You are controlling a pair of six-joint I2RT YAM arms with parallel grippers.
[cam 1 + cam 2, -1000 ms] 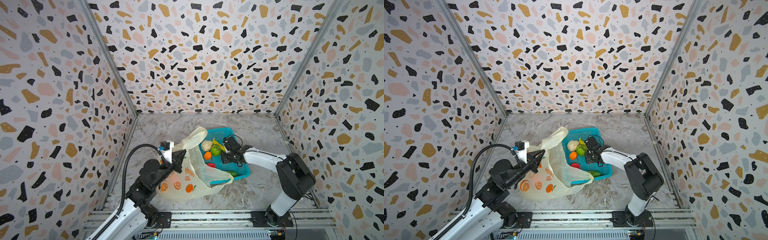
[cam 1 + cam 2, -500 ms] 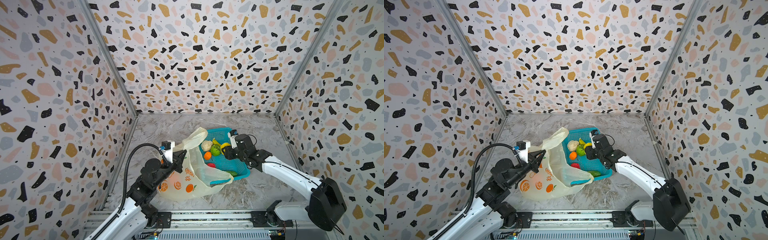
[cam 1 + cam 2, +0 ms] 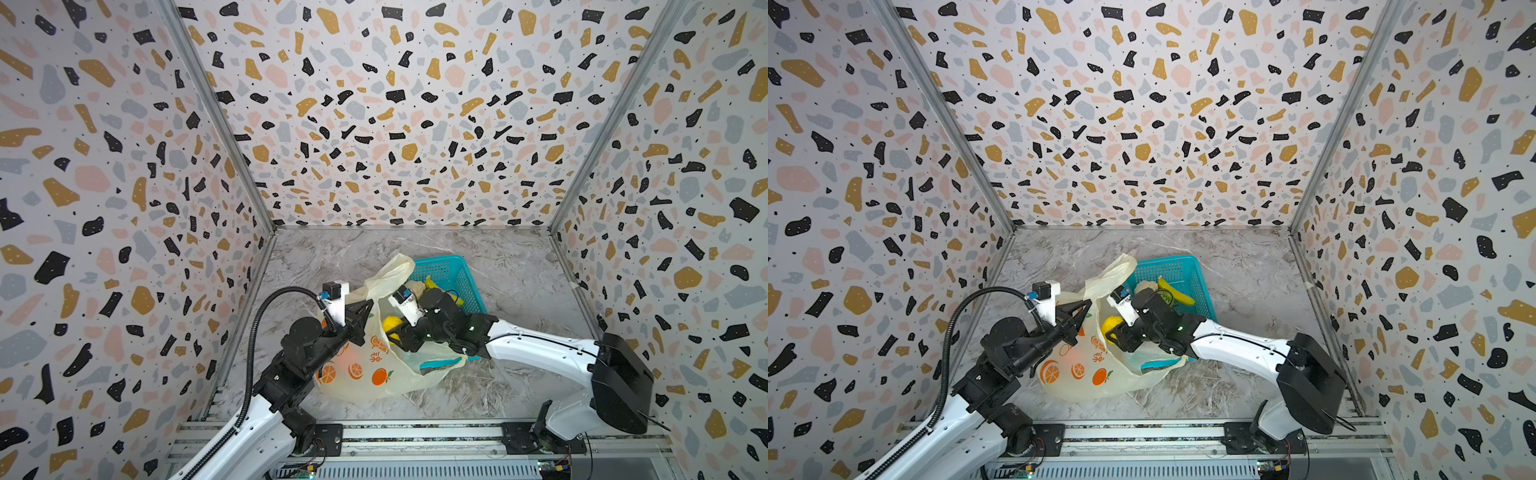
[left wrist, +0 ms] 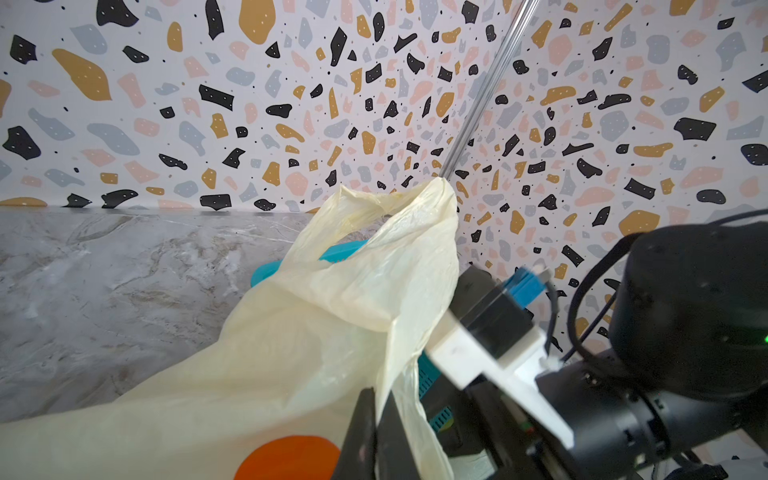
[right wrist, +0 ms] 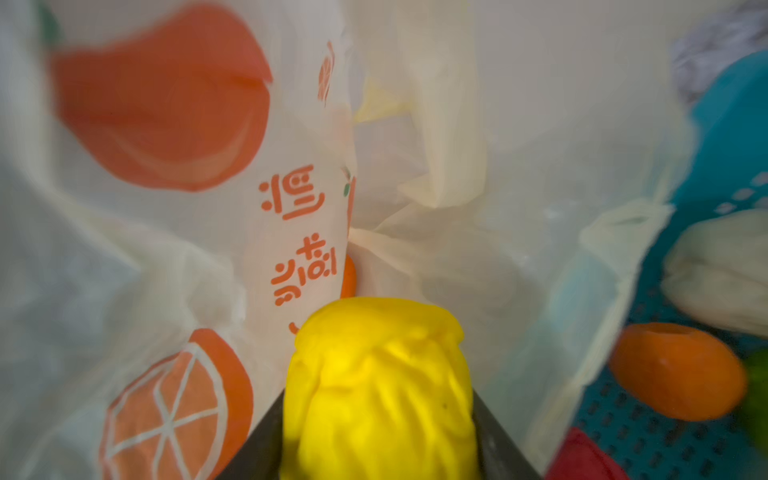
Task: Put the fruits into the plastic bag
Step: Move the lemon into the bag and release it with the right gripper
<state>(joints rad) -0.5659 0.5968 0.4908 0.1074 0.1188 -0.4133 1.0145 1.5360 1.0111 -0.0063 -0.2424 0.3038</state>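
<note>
plastic bag [image 3: 376, 376]: thin, translucent, pale yellow, printed with orange fruits and characters; slumped against the teal basket [image 3: 1183, 266], mouth open, one loop handle standing up, rim pinched shut in the left gripper [image 4: 376, 399].
yellow ridged fruit [image 5: 378, 386]: clamped in the right gripper [image 5: 378, 436], inside the bag's mouth.
banana [image 3: 1177, 291]: lying in the basket.
beige knobbly ball [image 3: 1144, 286]: in the basket, just beside the banana.
small orange [image 5: 677, 370]: on the basket floor, near the bag wall.
red piece [image 5: 582, 457]: in the basket, partly seen.
green fruit [image 5: 758, 382]: a sliver beside the orange.

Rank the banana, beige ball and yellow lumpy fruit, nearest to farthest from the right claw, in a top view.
1. Yellow lumpy fruit: held in the right claw, at the bag's mouth.
2. Beige ball: in the basket, beside the bag.
3. Banana: in the basket, beyond the ball.
</note>
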